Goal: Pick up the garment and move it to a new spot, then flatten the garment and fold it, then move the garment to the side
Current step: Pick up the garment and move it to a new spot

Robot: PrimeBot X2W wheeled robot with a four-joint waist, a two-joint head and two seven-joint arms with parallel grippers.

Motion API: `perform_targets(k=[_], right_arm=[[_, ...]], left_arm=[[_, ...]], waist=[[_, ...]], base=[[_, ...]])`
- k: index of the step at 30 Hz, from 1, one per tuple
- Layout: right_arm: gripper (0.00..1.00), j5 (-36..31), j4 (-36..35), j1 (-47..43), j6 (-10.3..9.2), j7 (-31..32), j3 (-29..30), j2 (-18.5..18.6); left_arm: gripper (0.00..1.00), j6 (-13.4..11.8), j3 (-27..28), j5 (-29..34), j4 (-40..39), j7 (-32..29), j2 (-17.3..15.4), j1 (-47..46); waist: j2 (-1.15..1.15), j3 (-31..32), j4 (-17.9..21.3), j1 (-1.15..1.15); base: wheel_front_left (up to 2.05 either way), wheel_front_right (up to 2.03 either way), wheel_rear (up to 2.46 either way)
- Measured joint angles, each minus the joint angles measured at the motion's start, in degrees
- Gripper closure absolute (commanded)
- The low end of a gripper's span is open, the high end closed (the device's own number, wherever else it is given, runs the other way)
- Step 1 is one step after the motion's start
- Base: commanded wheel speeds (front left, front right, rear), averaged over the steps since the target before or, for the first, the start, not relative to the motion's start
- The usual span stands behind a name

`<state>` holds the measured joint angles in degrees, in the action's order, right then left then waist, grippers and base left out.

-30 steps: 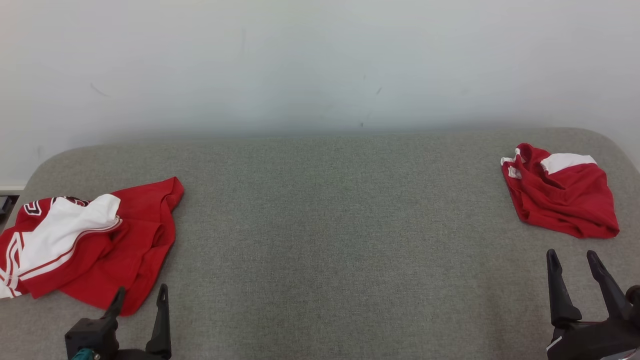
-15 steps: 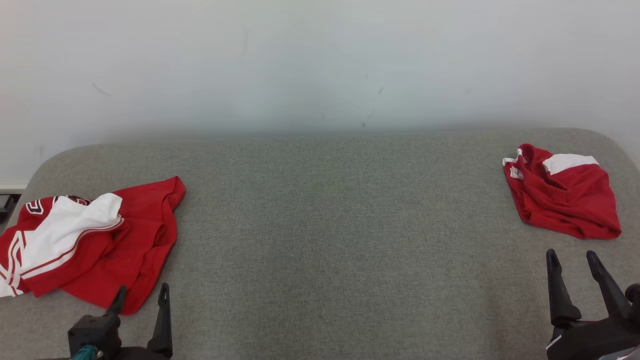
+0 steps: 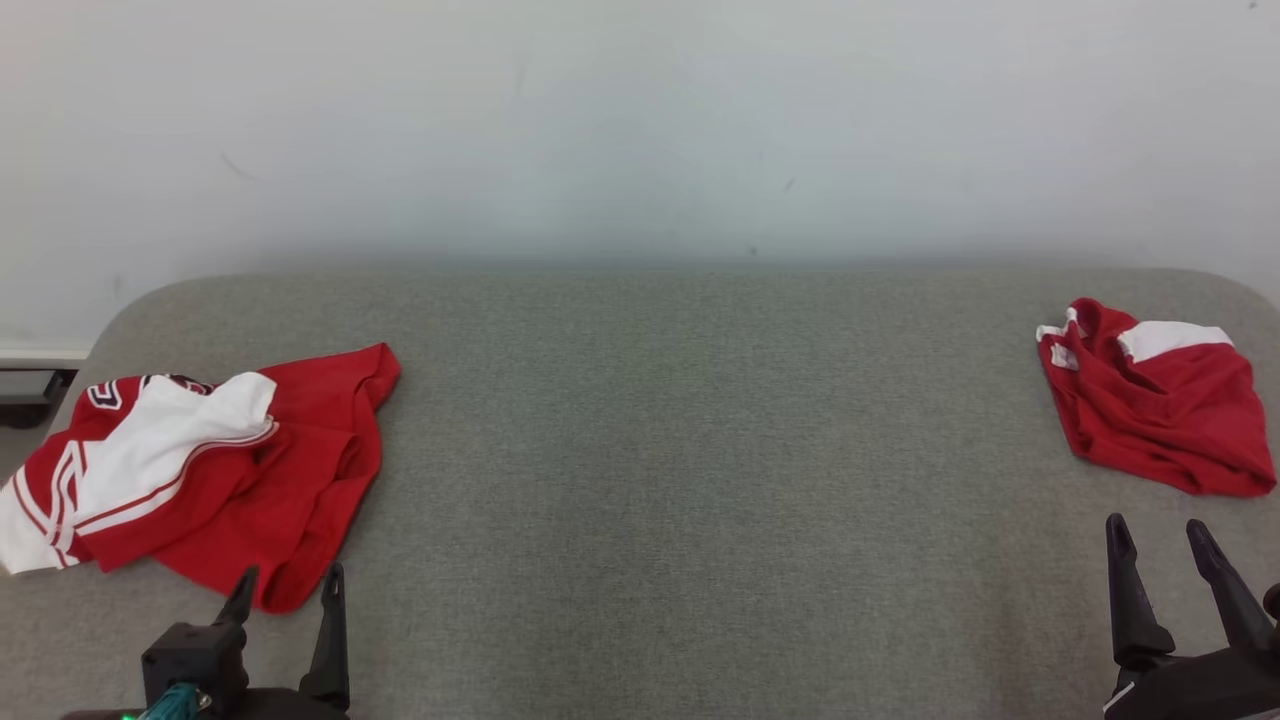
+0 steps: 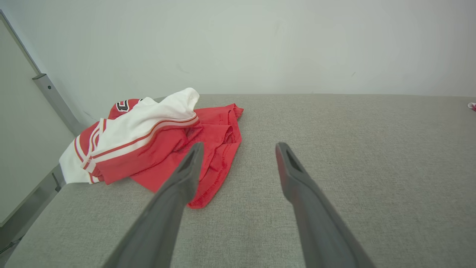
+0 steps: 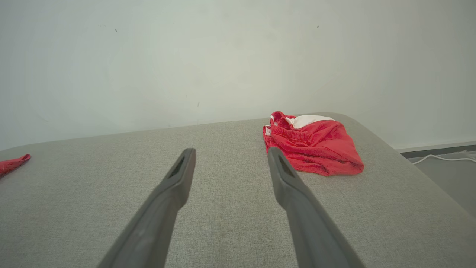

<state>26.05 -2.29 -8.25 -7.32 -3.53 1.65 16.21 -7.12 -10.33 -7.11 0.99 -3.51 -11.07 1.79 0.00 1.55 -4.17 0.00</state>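
Red-and-white jersey (image 3: 200,470) crumpled at 9 o'clock on grey table (image 3: 680,450); red shorts (image 3: 1160,410) at 3 o'clock. Left gripper (image 3: 290,575) at 7 o'clock and right gripper (image 3: 1155,523) at 5 o'clock, both spread, empty.

The head camera has turned slightly left: the red and white garment (image 3: 200,470), the smaller red garment (image 3: 1160,420) and the surface (image 3: 700,450) all sit further right in its view. The right gripper (image 3: 1155,523) shows a little lower.

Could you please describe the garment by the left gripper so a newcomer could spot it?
At the left end of the grey table, just ahead of the left gripper, lies a crumpled red garment. Unlike the red bundle at the right end, it has a large white panel with red stripes.
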Motion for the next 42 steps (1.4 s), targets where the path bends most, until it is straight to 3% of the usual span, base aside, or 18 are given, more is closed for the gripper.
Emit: perform_targets(k=[14,36,42], right_arm=[[0.0,0.01,-0.11,-0.78,0.0,0.53,-0.02,-0.53],[0.0,0.04,0.14,1.09,0.31,1.58,-3.0,-1.51],[0.0,-0.03,0.64,4.08,0.77,2.12,-3.88,-1.46]], left_arm=[[0.0,0.0,-0.05,0.12,-0.52,-1.01,0.03,-1.32],[0.0,0.0,1.93,0.03,-0.78,-1.55,0.07,-2.04],[0.0,0.0,2.89,-0.08,-1.23,-1.4,0.21,-1.97]], waist=[[0.0,-0.13,-6.31,0.0],[0.0,-0.04,-22.96,0.0],[0.0,-0.91,-25.48,0.0]], base=[[0.0,0.0,0.0],[0.0,0.0,0.0],[0.0,0.0,0.0]])
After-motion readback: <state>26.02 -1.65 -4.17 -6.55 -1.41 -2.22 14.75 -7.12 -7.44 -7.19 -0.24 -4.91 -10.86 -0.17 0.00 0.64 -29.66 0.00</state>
